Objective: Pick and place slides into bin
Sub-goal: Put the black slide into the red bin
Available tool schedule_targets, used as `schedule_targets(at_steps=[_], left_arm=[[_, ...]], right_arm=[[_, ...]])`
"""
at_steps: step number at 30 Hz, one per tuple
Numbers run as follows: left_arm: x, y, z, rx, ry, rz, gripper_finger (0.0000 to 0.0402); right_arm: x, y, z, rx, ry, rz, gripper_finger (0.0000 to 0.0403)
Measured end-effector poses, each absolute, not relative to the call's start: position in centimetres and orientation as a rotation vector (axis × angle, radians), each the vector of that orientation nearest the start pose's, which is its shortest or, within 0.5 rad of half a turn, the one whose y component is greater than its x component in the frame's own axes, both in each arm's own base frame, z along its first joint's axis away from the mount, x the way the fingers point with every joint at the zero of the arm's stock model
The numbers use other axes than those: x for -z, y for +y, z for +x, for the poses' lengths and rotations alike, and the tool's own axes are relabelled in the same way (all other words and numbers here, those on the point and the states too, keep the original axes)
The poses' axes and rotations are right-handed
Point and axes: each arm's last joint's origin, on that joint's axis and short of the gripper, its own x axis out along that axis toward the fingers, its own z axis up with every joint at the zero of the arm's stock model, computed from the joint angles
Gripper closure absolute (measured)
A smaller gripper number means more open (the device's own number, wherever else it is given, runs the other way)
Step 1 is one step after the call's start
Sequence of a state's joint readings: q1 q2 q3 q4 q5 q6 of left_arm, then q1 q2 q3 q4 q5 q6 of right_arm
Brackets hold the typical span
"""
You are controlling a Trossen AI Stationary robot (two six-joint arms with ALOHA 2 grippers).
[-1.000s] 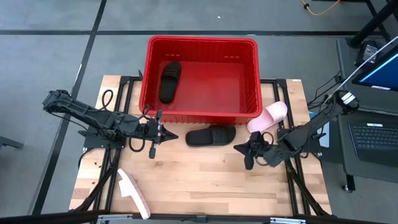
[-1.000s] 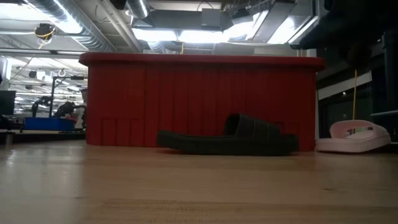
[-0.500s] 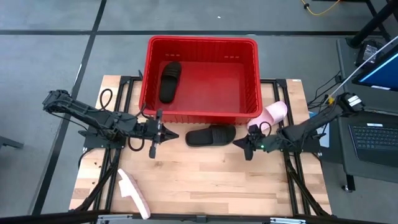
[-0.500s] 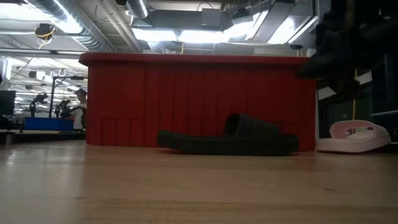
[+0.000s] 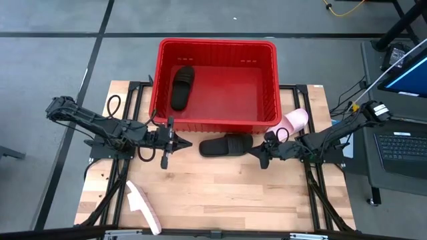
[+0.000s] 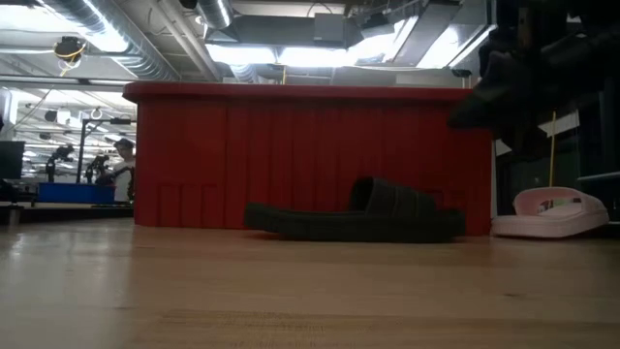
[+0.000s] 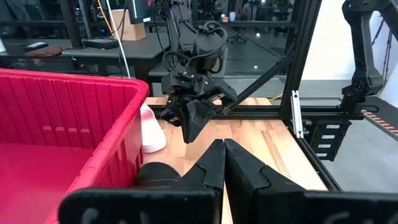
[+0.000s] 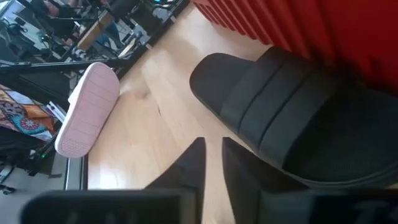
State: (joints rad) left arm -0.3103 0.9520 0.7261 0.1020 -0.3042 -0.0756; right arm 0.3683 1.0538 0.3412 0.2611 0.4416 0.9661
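since a second ago the right gripper (image 5: 257,155) has slid across the table (image 5: 220,193) toward the black slide (image 5: 227,145) outside the bin, and its fingers, pressed together before, now stand slightly apart; the left gripper (image 5: 179,143) hangs where it was, fingers together, off that slide's other end. the high view shows the second black slide (image 5: 182,87) lying inside the red bin (image 5: 217,45), one pink slide (image 5: 291,125) just beside the bin's right corner and another pink slide (image 5: 144,207) well apart near the table's front edge. from the low view the black slide (image 6: 360,215) lies flat, close against the bin wall (image 6: 310,155). through the right wrist view the black slide (image 8: 292,118) sits just ahead of the parted fingertips (image 8: 186,163), not yet touched.
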Motion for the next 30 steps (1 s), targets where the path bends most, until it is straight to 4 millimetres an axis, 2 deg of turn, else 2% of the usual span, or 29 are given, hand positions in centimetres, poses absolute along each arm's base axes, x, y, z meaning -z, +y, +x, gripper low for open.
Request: schedule_targets(at_steps=[5, 9, 16, 30], left_arm=[[-31.0, -5.7, 20.6, -0.001, 0.118, -0.037, 0.0392], [-31.0, -5.6, 20.6, -0.022, 0.117, -0.035, 0.0392], [-31.0, -5.6, 20.6, -0.026, 0.117, -0.036, 0.0390], [-30.9, -5.6, 20.6, -0.028, 0.126, -0.032, 0.0382]], right_arm=[[-17.8, 6.0, 19.0, 0.261, 0.339, 0.774, 0.0305], [-17.7, 6.0, 19.0, 0.262, 0.341, 0.773, 0.0286], [-17.2, 5.3, 19.2, 0.323, 0.364, 0.787, 0.0281], [-15.4, 4.7, 21.0, 0.351, 0.368, 0.852, 0.0280]])
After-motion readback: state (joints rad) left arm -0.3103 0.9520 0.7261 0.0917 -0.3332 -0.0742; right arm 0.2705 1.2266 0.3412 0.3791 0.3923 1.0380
